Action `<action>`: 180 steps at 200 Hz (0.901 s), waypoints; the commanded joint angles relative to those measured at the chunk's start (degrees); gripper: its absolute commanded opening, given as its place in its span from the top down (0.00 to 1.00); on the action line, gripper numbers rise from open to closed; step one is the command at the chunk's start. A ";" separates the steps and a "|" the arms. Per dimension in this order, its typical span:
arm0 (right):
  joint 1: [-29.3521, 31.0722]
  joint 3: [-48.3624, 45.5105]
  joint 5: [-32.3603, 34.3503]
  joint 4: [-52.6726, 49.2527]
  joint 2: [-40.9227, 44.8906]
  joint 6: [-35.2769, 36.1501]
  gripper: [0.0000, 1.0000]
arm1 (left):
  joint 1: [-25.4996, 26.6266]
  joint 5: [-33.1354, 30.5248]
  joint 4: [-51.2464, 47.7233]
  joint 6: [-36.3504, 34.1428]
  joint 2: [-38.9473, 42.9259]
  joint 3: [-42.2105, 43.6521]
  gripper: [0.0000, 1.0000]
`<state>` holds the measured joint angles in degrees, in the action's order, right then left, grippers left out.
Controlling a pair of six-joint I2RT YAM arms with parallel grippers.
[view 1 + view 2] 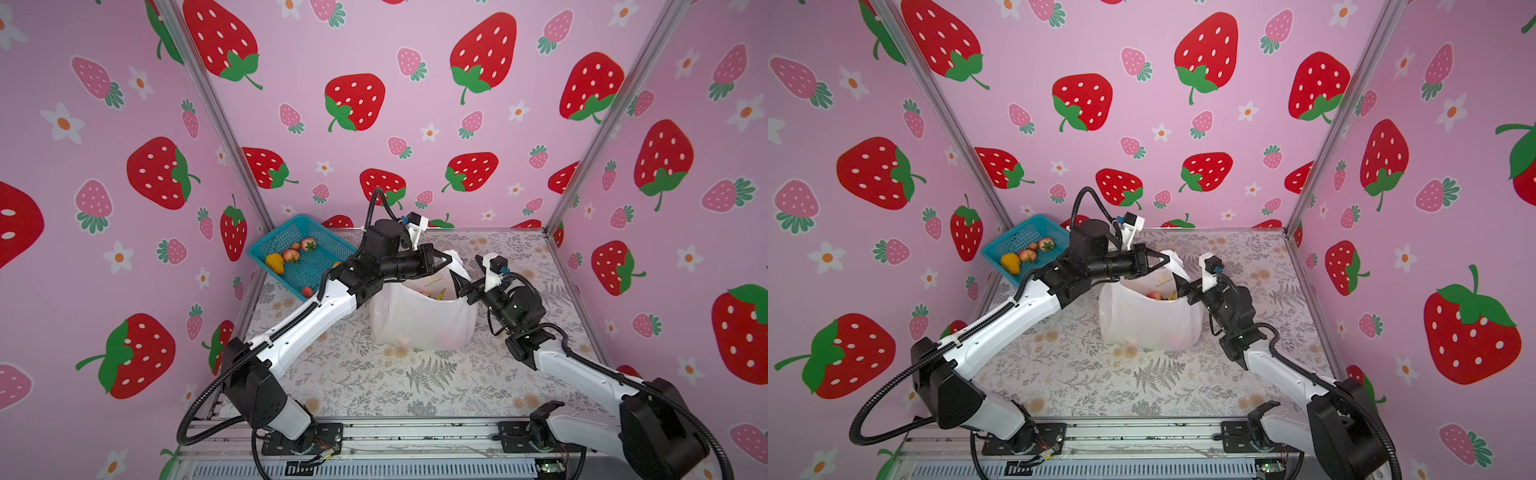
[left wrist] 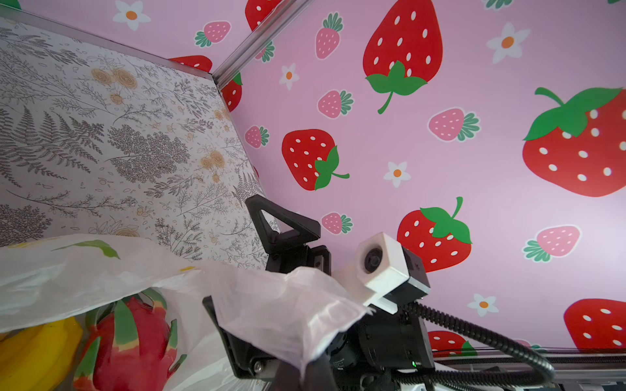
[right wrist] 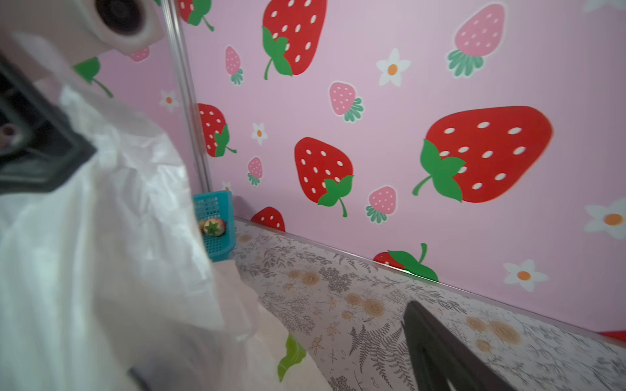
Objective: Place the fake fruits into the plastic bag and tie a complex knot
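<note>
**Bag stands open mid-table, one side pinched, the other loose**

The plastic bag (image 1: pixel 419 324) stands upright in the middle of the floral table (image 1: pixel 374 382), its mouth gaping. Fake fruits (image 1: pixel 434 294) lie inside. The left wrist view shows a yellow banana (image 2: pixel 34 352) touching a red dragon fruit (image 2: pixel 128 338) with green scales, just under the rim.

The left gripper (image 1: pixel 448 261) hangs over the bag's far rim. Its jaws are pressed together on a bunch of the white film, which rises up to them. The right gripper (image 1: pixel 467 276) sits just beside the bag's right rim with its jaws spread wide and gripping nothing. In the left wrist view a flap of the bag's handle (image 2: pixel 288 311) lies draped over one finger (image 2: pixel 233 345), and the other finger (image 2: pixel 298 230) stands clear of it.

A teal mesh basket (image 1: pixel 303 232) sits in the far left corner. It holds a yellow piece (image 1: pixel 275 262), a peach (image 1: pixel 291 254), a strawberry (image 1: pixel 308 244) and a pinkish piece (image 1: pixel 307 292) near its front rim.
</note>
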<state>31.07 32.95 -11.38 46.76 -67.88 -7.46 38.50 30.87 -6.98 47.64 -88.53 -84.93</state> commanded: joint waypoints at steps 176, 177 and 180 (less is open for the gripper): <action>-6.23 5.73 -29.08 1.15 -8.85 -0.80 0.37 | -0.96 3.89 1.73 -1.00 2.35 -2.31 1.00; -6.17 5.73 -28.93 1.28 -8.76 -0.76 0.37 | -0.97 3.87 1.76 -0.89 2.38 -2.33 1.00; -6.04 5.79 -28.75 1.54 -8.63 -0.65 0.35 | -0.97 3.99 1.84 -0.88 2.36 -2.35 1.00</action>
<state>24.05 39.48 -45.41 44.66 -79.70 -7.94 37.76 33.45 -7.79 46.33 -88.05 -85.01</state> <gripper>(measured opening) 0.580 0.045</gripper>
